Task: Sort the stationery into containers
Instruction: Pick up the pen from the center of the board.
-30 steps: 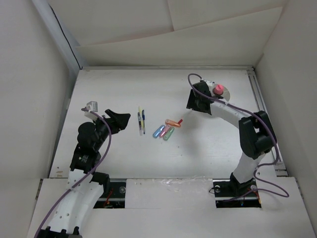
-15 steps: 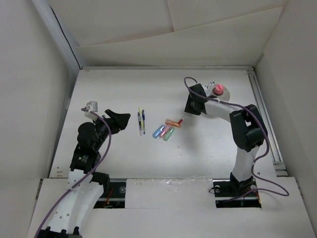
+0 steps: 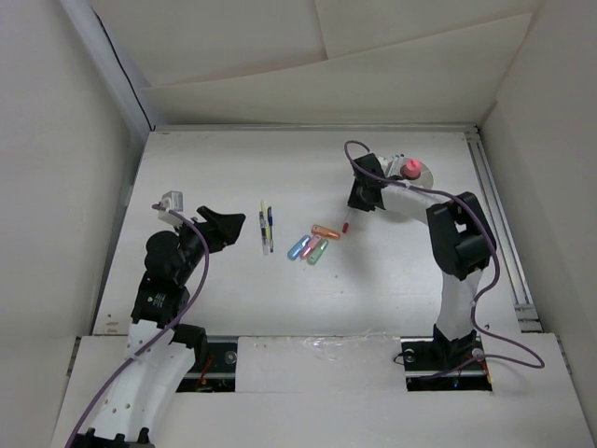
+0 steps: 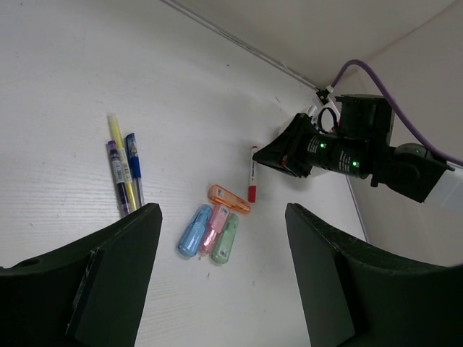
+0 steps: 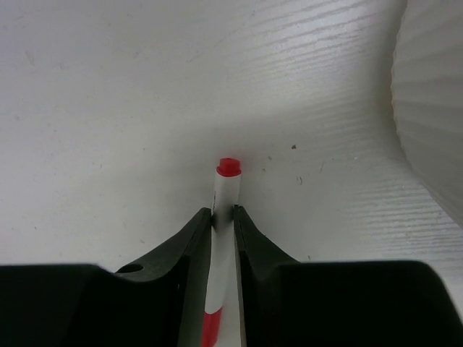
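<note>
Right tool [image 5: 223, 215] pulled the clamped red pen [image 5: 226, 189] from the markers [image 3: 312, 245].

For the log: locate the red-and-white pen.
The pen is clamped in the right gripper, right of centre in the top view, between the orange marker and the white cup.

Markers [image 4: 215, 225] blue, pink, green, orange; pen [image 5: 226, 191] white w/ red ends

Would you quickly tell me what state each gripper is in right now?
Left gripper: open, holding nothing.
Right gripper: shut on the red-and-white pen.
</note>
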